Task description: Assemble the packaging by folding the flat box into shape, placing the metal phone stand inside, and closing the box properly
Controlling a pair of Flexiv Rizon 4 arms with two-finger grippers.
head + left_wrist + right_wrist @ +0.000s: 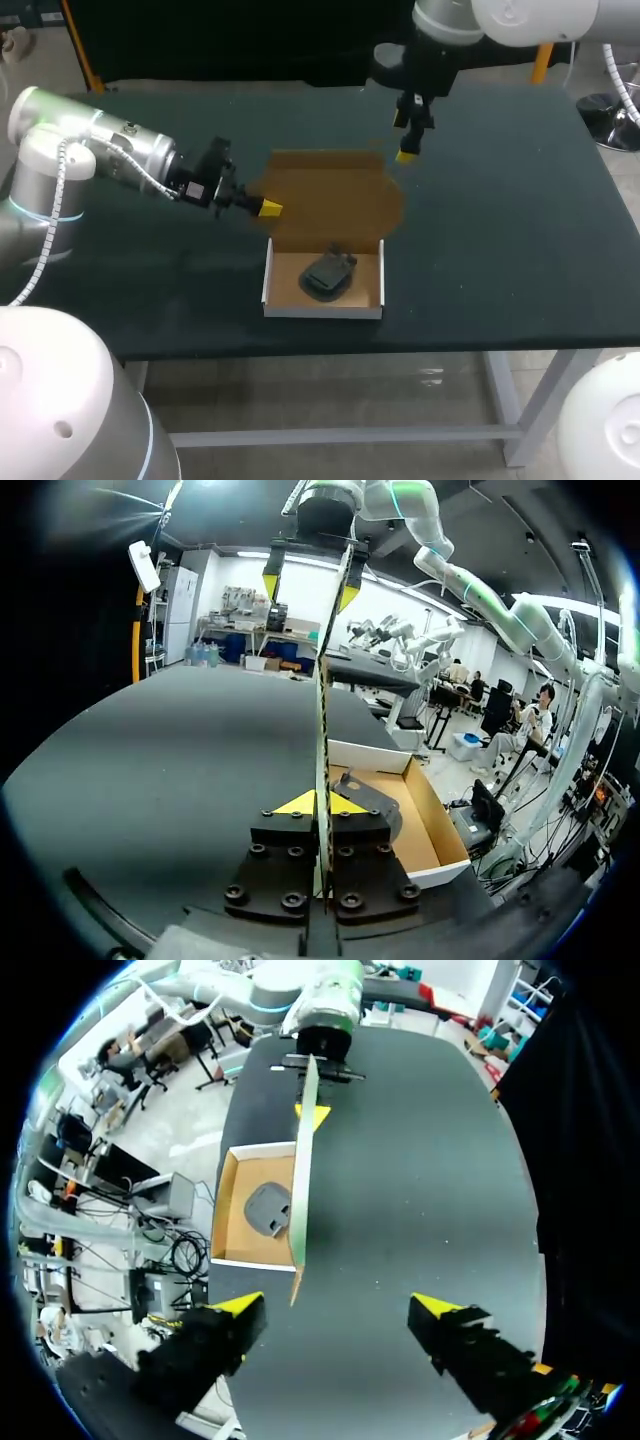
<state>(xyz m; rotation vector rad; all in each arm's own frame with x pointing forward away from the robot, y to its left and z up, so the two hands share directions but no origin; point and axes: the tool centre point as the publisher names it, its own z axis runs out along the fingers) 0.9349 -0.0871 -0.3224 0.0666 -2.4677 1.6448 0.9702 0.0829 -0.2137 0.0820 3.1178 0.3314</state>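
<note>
since the stand (327, 275) lies inside the box (272, 290), i judge the step in hand to be closing the lid (335, 195).

procedure:
1. hold the left gripper (262, 207) clamped on the lid's left edge; its two yellow tips pinch the cardboard from both sides.
2. swing the lid forward about its hinge at the tray's rear wall. do not pull sideways, or the tray may slide on the table (500, 230).
3. use the right gripper (405, 138) to steady the far right corner so the panel does not twist. its fingers stand wide apart just beside that corner, gripping nothing.
4. guide the lid's free edge inside the front wall before pressing down.

condition of the item: the box sits near the table's front middle, white outside, brown inside. the lid stands about upright, thin and likely to flex. the stand is dark, lying flat, close against the rear wall.
</note>
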